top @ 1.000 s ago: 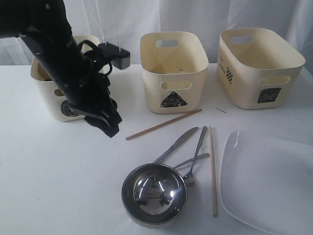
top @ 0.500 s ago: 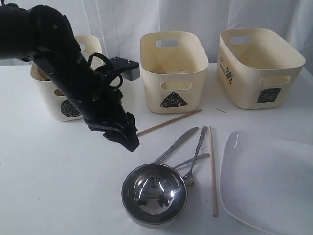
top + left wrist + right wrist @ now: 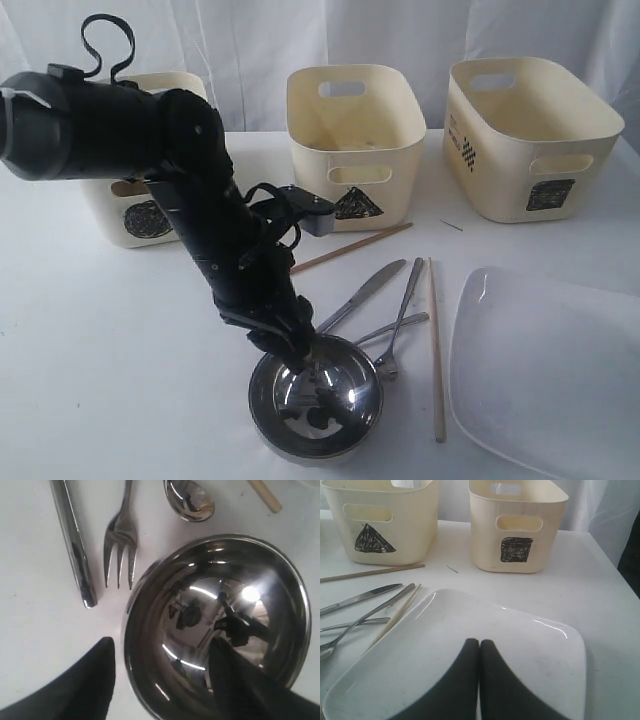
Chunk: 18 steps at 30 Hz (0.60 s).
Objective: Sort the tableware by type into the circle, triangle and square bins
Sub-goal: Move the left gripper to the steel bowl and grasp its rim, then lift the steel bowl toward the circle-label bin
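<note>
the steel bowl [image 3: 360,390] was mirror-polished metal, and the knife [image 3: 365,292], fork and spoon [image 3: 407,300] beside it were the same bright, smooth steel. the chopsticks [image 3: 436,350] were pale, bare, matt wood, and the square plate [image 3: 550,370] was glossy white. the three bins [image 3: 355,140] were smooth cream plastic with a dull sheen, standing on a matt white surface [image 3: 100,380].

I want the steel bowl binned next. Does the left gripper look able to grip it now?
Probably yes: the left gripper is open and straddles the rim of the steel bowl, one finger inside, one outside, with nothing between them; the fork lies clear.
</note>
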{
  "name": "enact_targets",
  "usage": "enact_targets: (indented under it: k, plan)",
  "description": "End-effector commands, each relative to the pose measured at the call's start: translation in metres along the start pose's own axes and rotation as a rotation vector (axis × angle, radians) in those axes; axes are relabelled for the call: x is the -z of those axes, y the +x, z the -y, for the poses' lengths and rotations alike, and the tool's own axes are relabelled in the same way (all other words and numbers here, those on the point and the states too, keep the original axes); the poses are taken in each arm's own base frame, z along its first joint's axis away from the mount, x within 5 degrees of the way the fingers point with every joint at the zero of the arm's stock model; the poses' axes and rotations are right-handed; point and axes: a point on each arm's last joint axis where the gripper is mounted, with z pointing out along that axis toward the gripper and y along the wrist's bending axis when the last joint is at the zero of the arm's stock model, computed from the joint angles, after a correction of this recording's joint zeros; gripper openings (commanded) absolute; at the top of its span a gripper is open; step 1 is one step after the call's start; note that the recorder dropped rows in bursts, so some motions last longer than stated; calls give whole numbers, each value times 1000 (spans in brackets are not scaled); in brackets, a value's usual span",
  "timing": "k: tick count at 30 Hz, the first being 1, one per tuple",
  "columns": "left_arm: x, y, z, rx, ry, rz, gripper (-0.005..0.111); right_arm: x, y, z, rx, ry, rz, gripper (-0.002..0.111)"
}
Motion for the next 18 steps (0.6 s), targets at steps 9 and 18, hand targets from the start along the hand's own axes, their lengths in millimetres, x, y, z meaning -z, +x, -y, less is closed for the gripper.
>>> enact_targets:
  k: [9,18]
  plan:
    - [-26,8,-8,-3,11,-112,60,0,2,0,3,2,1,0]
    - [-27,6,-9,-4,-1,-93,59,0,2,0,3,2,1,0]
